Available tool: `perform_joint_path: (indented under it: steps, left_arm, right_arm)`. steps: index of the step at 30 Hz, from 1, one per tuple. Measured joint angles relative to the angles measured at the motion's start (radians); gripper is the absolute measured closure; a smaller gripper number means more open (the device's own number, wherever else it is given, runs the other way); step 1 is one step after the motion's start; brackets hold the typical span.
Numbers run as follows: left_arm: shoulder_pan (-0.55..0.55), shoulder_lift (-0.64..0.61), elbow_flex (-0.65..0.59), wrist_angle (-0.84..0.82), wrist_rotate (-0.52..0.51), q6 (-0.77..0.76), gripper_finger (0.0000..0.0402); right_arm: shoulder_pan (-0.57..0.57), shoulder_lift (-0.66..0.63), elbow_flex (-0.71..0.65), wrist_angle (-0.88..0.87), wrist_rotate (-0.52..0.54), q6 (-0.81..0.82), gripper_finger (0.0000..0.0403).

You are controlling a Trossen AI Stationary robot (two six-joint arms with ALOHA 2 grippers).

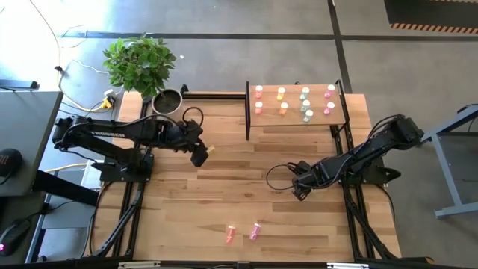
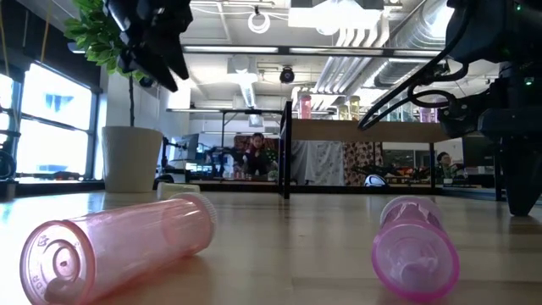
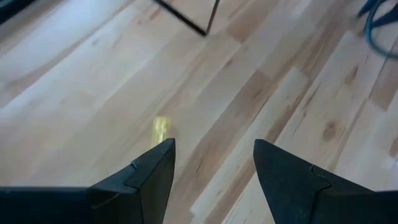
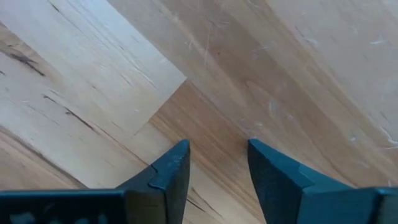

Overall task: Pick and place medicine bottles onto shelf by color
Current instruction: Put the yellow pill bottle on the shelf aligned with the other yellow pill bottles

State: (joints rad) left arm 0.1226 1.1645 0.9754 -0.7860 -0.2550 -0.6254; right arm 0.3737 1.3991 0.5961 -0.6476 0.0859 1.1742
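Left tool (image 1: 200, 157) open above yellow bottle (image 3: 160, 129)

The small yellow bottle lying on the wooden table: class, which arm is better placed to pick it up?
Left, probably. The left gripper hovers open right beside the yellow bottle; the right gripper sits farther across the table.

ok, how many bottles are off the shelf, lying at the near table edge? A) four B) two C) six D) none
B: two bottles lie on their sides on the table, a pale pink one and a magenta one, far from the shelf. A small yellow object by the left gripper is too unclear to count.
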Motion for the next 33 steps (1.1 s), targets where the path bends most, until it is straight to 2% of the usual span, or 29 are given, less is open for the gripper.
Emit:
perform_joint_path:
  steps: [5, 9, 16, 33]
  left_arm:
    - [-0.020, 0.000, -0.071, 0.006, 0.001, -0.018, 0.0193]
    - [-0.016, 0.006, -0.133, 0.085, 0.000, -0.028, 0.0193]
    - [0.038, 0.046, -0.174, 0.098, 0.001, 0.011, 0.0193]
    - [0.164, 0.299, -0.191, 0.165, 0.035, 0.106, 0.0193]
  right_arm:
    - [0.000, 0.000, 0.000, 0.000, 0.003, 0.007, 0.0249]
    - [0.000, 0.000, 0.000, 0.003, 0.006, 0.008, 0.0249]
    - [0.000, 0.000, -0.001, 0.009, 0.012, 0.041, 0.0249]
    - [0.000, 0.001, -0.001, 0.021, 0.027, 0.059, 0.0249]
